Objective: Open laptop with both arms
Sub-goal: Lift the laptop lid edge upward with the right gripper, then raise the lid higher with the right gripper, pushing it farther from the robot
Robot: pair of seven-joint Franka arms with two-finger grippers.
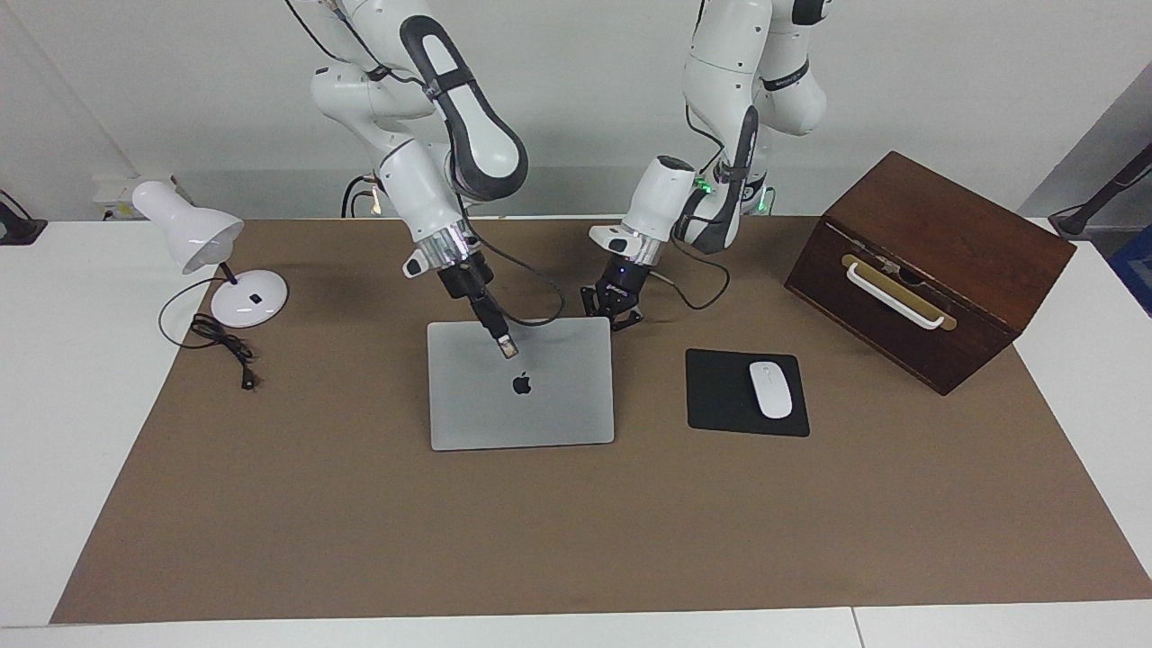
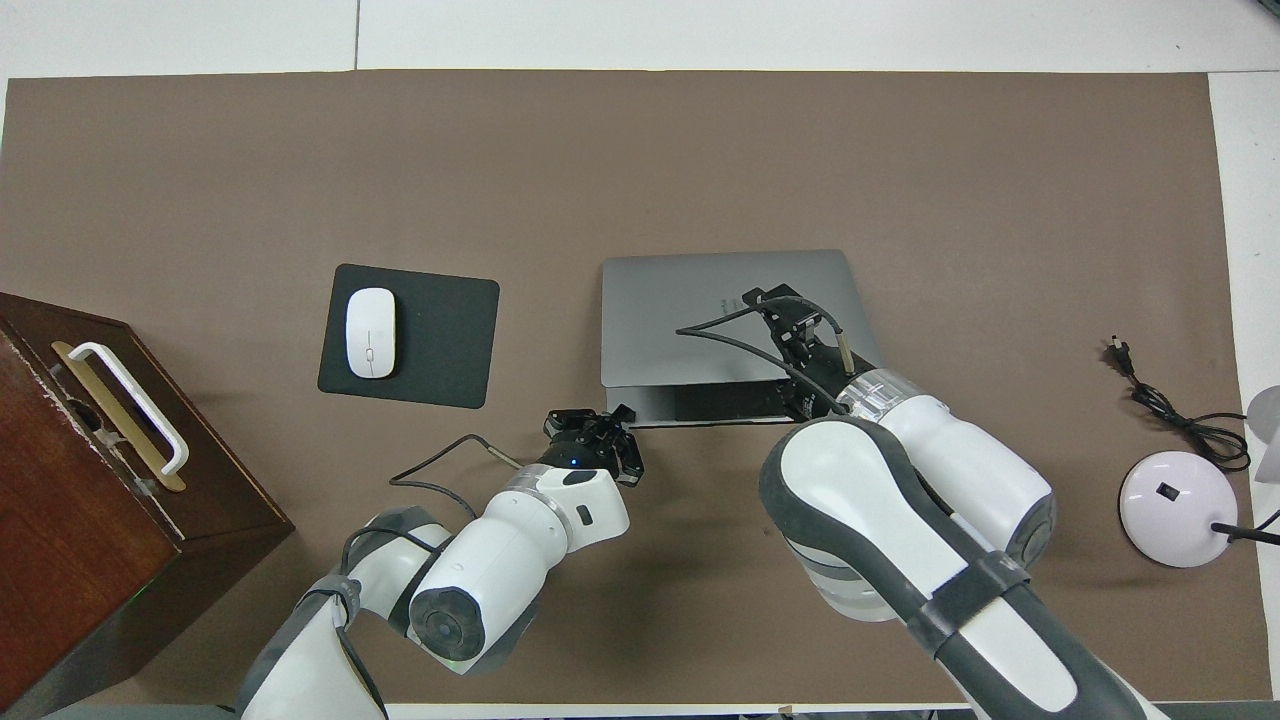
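Two arms are seen in the facing view at the laptop (image 1: 520, 383), which lies mid-mat with its lid partly raised. The left gripper (image 1: 615, 312), clenched on nothing, is set at the lid's corner; the right gripper (image 1: 504, 344) is pressed on the lid, its grip unreadable. Further lifting is judged next.

In the overhead view, the mouse pad (image 2: 408, 335), mouse (image 2: 370, 332), wooden box (image 2: 90, 480) and lamp (image 2: 1180, 492) are kept well apart; nothing is blocked.

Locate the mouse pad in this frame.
The black mouse pad lies flat beside the laptop, toward the left arm's end of the table, between the laptop and the wooden box, with the white mouse on it.
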